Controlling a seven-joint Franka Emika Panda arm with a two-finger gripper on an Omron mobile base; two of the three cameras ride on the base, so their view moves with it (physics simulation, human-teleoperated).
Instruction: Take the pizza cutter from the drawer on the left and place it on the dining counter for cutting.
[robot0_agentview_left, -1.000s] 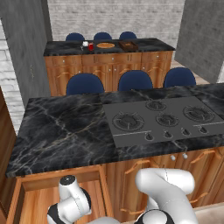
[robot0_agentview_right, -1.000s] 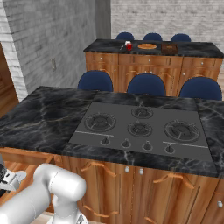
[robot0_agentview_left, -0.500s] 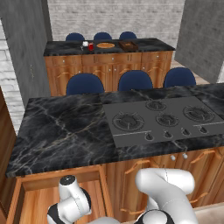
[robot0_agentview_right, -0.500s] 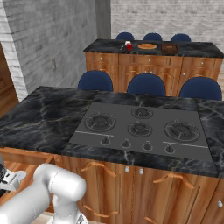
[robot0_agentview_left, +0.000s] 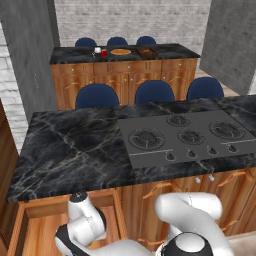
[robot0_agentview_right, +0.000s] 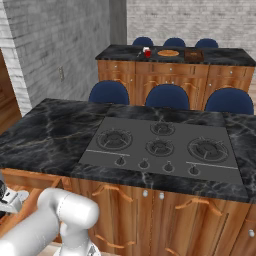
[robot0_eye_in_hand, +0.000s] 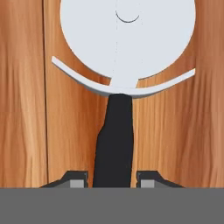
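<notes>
The pizza cutter (robot0_eye_in_hand: 116, 131) lies on the wooden floor of the drawer (robot0_agentview_left: 35, 222), which stands pulled out under the left end of the island. Its round pale blade points to the top of the hand view and its thin dark handle runs down between my fingertips (robot0_eye_in_hand: 77, 180). My gripper (robot0_eye_in_hand: 111, 181) straddles the handle, open, with a narrow gap on each side. In the left base view my arm (robot0_agentview_left: 85, 225) reaches down into the drawer. The dining counter (robot0_agentview_left: 165, 51) (robot0_agentview_right: 225, 56) stands at the back of the room.
The marble island with the gas cooktop (robot0_agentview_left: 185, 137) lies between me and the dining counter. Three blue stools (robot0_agentview_left: 97, 95) line its far side. A pizza (robot0_agentview_left: 120, 51), a red cup (robot0_agentview_left: 104, 52) and a brown box (robot0_agentview_left: 146, 51) sit on the dining counter.
</notes>
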